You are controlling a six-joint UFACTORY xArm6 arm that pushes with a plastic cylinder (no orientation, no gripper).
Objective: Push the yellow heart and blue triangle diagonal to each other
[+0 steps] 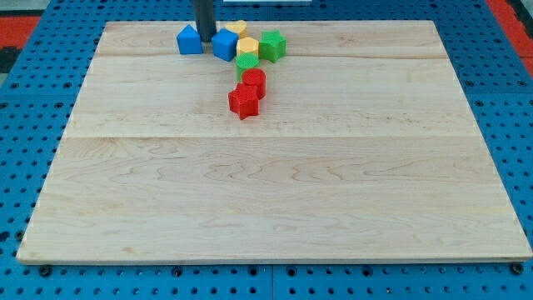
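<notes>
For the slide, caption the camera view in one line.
My tip rests between the blue triangle and blue cube, yellow heart just right, on the wooden board.

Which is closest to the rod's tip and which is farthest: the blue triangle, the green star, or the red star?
Measured from my tip, near the view's top:
1. Blue triangle, just to the view's left of the tip.
2. Green star, off to the view's right.
3. Red star, lowest of the cluster, toward the view's bottom.

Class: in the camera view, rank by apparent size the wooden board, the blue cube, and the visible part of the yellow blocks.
1. wooden board, by far the largest.
2. blue cube.
3. yellow blocks, partly hidden behind other blocks, so only their visible part ranks smallest.
</notes>
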